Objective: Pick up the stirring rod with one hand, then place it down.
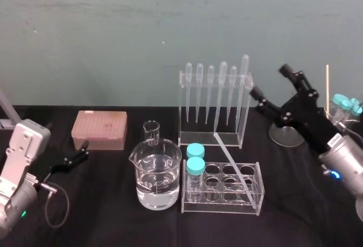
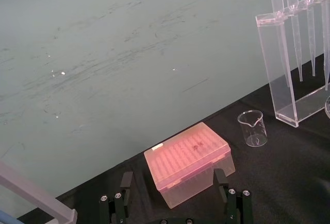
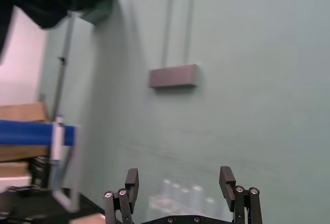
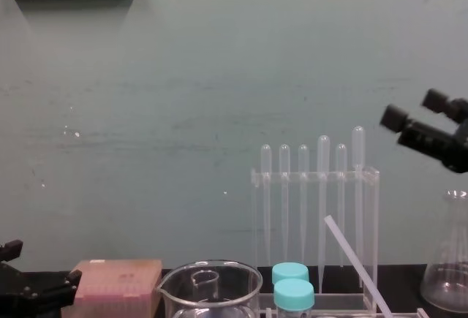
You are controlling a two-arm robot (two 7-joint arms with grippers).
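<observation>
The stirring rod (image 1: 229, 159) is a thin whitish stick leaning at a slant, its lower end in the clear test tube rack (image 1: 258, 201) and its upper end toward the pipette rack (image 1: 245, 111). In the chest view the stirring rod (image 4: 355, 259) slopes up to the left in front of the pipettes. My right gripper (image 1: 271, 82) hangs raised to the right of the rod and apart from it. It is open, with nothing between its fingers (image 3: 131, 180). My left gripper (image 1: 79, 155) rests open at the table's left, facing the pink box.
A pink tip box (image 1: 100, 129) sits back left. A large beaker of water (image 1: 155, 176) and a small beaker (image 1: 151, 131) stand in the middle. Two blue-capped tubes (image 1: 195, 167) fill the test tube rack's left end. A glass flask (image 1: 286, 133) and more capped tubes (image 1: 346, 106) stand far right.
</observation>
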